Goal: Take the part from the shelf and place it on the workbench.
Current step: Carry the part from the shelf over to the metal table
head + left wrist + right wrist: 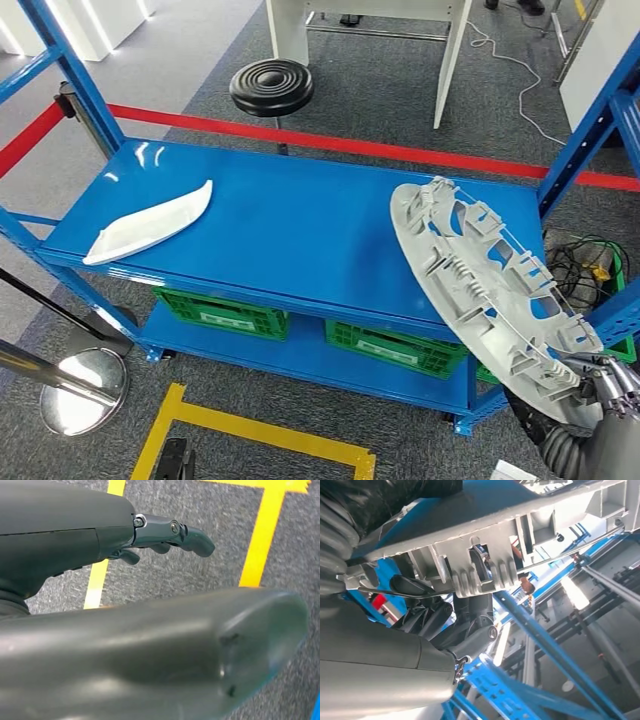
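Here the right hand (615, 388) grips the big grey round part (483, 275) at 4 o'clock; the left hand (166, 535) hangs open.

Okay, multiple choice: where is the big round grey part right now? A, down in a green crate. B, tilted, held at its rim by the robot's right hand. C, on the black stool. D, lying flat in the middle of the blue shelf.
B: the round grey part is tilted at the shelf's right end, its lower rim held by the right hand.
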You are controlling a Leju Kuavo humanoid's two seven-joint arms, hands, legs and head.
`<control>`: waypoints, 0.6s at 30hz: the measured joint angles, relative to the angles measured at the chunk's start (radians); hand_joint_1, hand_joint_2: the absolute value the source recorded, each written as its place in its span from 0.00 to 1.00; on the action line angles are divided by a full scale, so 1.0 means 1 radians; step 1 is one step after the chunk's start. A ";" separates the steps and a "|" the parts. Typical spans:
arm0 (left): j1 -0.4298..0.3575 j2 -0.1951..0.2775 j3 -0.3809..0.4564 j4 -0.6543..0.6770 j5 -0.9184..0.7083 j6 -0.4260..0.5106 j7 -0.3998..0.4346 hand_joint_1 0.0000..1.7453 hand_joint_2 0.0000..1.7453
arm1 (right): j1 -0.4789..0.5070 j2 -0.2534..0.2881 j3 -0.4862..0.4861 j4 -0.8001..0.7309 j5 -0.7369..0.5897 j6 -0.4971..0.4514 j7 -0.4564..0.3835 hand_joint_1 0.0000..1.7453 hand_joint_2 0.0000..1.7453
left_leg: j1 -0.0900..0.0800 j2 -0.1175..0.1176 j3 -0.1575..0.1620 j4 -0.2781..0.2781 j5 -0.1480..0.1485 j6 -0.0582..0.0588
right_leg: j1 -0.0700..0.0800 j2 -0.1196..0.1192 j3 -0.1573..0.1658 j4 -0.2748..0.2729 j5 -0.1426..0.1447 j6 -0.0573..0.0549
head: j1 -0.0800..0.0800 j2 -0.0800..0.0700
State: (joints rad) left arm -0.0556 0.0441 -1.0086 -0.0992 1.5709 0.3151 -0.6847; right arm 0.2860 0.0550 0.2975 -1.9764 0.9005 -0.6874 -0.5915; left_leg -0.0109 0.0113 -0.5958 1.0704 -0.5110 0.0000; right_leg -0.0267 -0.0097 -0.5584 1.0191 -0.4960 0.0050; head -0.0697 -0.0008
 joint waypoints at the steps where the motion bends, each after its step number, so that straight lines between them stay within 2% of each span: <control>1: 0.000 0.000 0.000 0.000 0.000 0.000 0.000 0.00 0.00 | 0.000 0.000 0.000 0.000 0.002 0.000 0.001 1.00 1.00 | 0.004 -0.002 -0.025 0.061 -0.034 -0.007 | -0.001 0.001 0.000 0.000 0.000 -0.004 | -0.001 0.000; 3: 0.001 -0.001 0.000 0.000 0.000 0.000 0.000 0.00 0.00 | 0.000 0.000 0.000 0.000 0.010 0.000 -0.001 1.00 1.00 | 0.011 -0.003 -0.083 0.197 -0.093 -0.016 | -0.001 0.004 -0.001 0.000 0.000 -0.007 | -0.002 0.000; 4: 0.002 -0.001 0.000 0.000 0.000 0.000 0.000 0.00 0.00 | 0.001 0.000 0.000 0.000 0.015 0.000 -0.003 1.00 1.00 | 0.014 -0.003 -0.097 0.229 -0.097 -0.018 | -0.001 0.007 0.000 0.000 0.000 -0.007 | -0.002 0.000; 5: 0.002 0.000 0.000 0.000 0.000 0.000 0.000 0.00 0.00 | 0.002 0.000 0.000 0.000 0.019 0.000 -0.006 1.00 1.00 | 0.017 -0.003 -0.092 0.222 -0.081 -0.020 | -0.002 0.009 0.001 0.001 0.000 -0.007 | -0.002 0.000; 6: 0.002 0.000 0.000 0.000 0.000 0.000 0.000 0.00 0.00 | 0.002 0.000 0.000 0.000 0.024 0.000 -0.010 1.00 1.00 | 0.020 -0.003 -0.069 0.173 -0.047 -0.021 | -0.003 0.012 0.003 0.001 -0.001 -0.005 | -0.002 0.000; 7: 0.002 0.001 -0.001 0.000 0.000 0.000 0.000 0.00 0.00 | 0.002 0.000 -0.001 0.000 0.027 0.000 -0.014 1.00 1.00 | 0.022 -0.004 -0.034 0.099 -0.007 -0.020 | -0.004 0.014 0.005 0.001 -0.002 -0.003 | -0.002 0.000; 8: 0.002 0.002 -0.001 0.000 0.000 0.000 0.000 0.00 0.00 | 0.002 0.001 -0.001 0.000 0.030 0.000 -0.017 1.00 1.00 | 0.022 -0.006 -0.001 0.029 0.020 -0.020 | -0.003 0.017 0.006 0.002 -0.003 0.001 | -0.002 0.000; 9: 0.001 0.002 -0.001 0.000 0.000 -0.001 0.001 0.00 0.00 | 0.002 0.002 -0.001 0.000 0.031 0.000 -0.020 1.00 1.00 | 0.022 -0.008 0.024 -0.025 0.036 -0.017 | -0.002 0.019 0.005 0.003 -0.004 0.006 | -0.002 0.000; 10: 0.000 0.001 -0.001 0.000 0.000 -0.002 0.001 0.00 0.00 | 0.001 0.002 -0.002 0.000 0.031 0.000 -0.022 1.00 1.00 | 0.022 -0.010 0.037 -0.056 0.040 -0.017 | 0.000 0.021 0.003 0.005 -0.005 0.009 | -0.001 0.000; 13: 0.002 -0.001 0.000 0.000 0.000 -0.004 0.004 0.00 0.00 | 0.003 0.002 -0.002 0.000 0.032 0.000 -0.025 1.00 1.00 | 0.020 -0.012 0.038 -0.069 0.037 -0.015 | 0.001 0.021 -0.001 0.005 -0.005 0.006 | 0.000 0.000; 14: 0.003 0.000 0.000 0.000 0.000 -0.004 0.004 0.00 0.00 | 0.004 0.002 -0.002 0.000 0.032 0.000 -0.026 1.00 1.00 | 0.016 -0.013 0.037 -0.066 0.036 -0.009 | -0.002 0.020 0.001 -0.001 -0.001 0.012 | 0.000 0.000; 16: 0.001 0.002 0.000 0.000 0.000 -0.005 0.005 0.00 0.00 | 0.002 0.003 -0.002 0.000 0.032 0.000 -0.027 1.00 1.00 | 0.012 -0.013 0.036 -0.067 0.037 0.008 | -0.007 0.019 0.004 -0.011 0.004 0.033 | 0.000 0.000; 17: 0.000 0.003 0.001 0.000 0.000 -0.005 0.006 0.00 0.00 | 0.001 0.003 -0.002 0.000 0.032 0.000 -0.027 1.00 1.00 | 0.012 -0.011 0.037 -0.072 0.040 0.018 | -0.009 0.018 0.002 -0.011 0.001 0.042 | 0.000 0.000; 18: -0.001 0.002 0.002 0.000 0.000 -0.005 0.006 0.00 0.00 | 0.001 0.003 -0.002 -0.001 0.032 0.000 -0.027 1.00 1.00 | 0.014 -0.010 0.039 -0.079 0.045 0.026 | -0.008 0.018 -0.007 0.006 -0.012 0.045 | 0.001 0.000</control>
State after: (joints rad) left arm -0.0567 0.0463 -1.0070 -0.0992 1.5709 0.3098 -0.6785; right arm 0.2867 0.0579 0.2950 -1.9770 0.9321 -0.6874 -0.6182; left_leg 0.0033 0.0018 -0.5567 0.9913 -0.4664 0.0257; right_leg -0.0346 0.0082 -0.5659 1.0253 -0.5082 0.0501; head -0.0691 -0.0005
